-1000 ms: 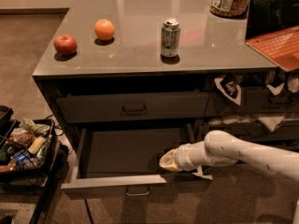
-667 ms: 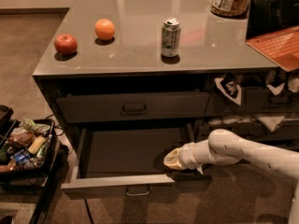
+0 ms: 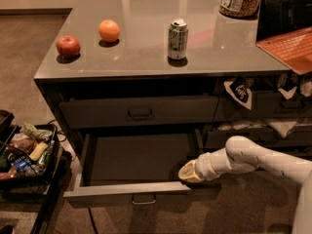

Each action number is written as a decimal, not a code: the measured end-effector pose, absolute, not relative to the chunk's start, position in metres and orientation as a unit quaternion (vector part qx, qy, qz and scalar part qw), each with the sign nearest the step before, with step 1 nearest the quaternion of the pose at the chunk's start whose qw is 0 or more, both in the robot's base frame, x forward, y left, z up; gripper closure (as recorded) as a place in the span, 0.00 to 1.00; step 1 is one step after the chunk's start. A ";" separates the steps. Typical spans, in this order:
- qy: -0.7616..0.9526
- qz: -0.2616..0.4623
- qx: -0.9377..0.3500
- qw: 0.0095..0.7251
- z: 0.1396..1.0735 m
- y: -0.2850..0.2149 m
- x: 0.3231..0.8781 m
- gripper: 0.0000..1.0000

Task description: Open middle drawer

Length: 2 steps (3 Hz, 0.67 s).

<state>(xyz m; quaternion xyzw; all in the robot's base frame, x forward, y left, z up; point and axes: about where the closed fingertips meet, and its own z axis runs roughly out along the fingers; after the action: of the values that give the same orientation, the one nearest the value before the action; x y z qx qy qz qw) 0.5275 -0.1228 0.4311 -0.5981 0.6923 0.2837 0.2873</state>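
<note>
Since a second ago, the gripper (image 3: 188,172) has slid slightly toward 3 o'clock, and the white arm (image 3: 243,155) behind it has drawn back the same way. The gripper sits at about 5 o'clock in the view, by the right front corner of the middle drawer (image 3: 126,195). Whether it is apart or together, I cannot tell. The drawer stands pulled well out beneath the counter (image 3: 146,62), its dark inside showing and its front barely shifted. The opening looks finished, and the arm seems to be leaving. At the drawer's 12 o'clock, the top drawer (image 3: 139,112) is shut. An apple (image 3: 68,46), an orange (image 3: 108,30) and a can (image 3: 177,38) rest on the counter.
</note>
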 end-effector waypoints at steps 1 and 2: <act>0.690 0.298 -0.600 0.273 0.423 -0.125 0.521 1.00; 0.686 0.323 -0.607 0.241 0.412 -0.121 0.506 1.00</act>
<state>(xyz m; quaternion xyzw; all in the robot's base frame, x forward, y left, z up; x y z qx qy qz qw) 0.5055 -0.1214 0.4120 -0.6065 0.6855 0.3229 0.2407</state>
